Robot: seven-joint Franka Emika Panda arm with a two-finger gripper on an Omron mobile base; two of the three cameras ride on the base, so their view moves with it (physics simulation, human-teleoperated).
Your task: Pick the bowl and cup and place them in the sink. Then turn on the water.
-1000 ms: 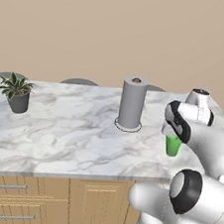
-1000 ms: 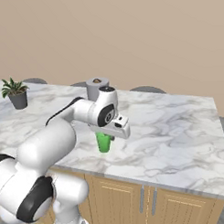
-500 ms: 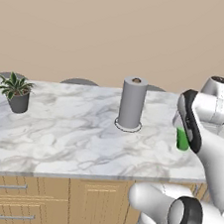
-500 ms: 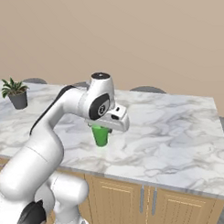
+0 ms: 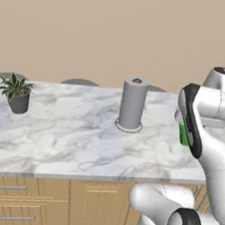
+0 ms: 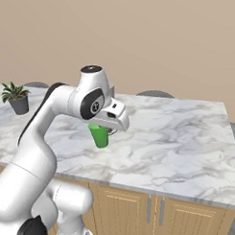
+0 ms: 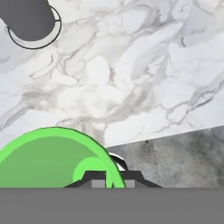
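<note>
The fingers [image 6: 104,128] are clenched on the rim of the green cup [image 6: 99,135], which hangs upright below the hand, lifted clear of the marble worktop [image 6: 177,136], centre-left in the right base view. In the hand view the cup's mouth fills the lower left. No sink is visible, so I cannot tell which way the carry must go.

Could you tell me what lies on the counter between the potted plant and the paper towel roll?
Nothing: in the left base view the marble counter is bare between the potted plant and the paper towel roll.
</note>
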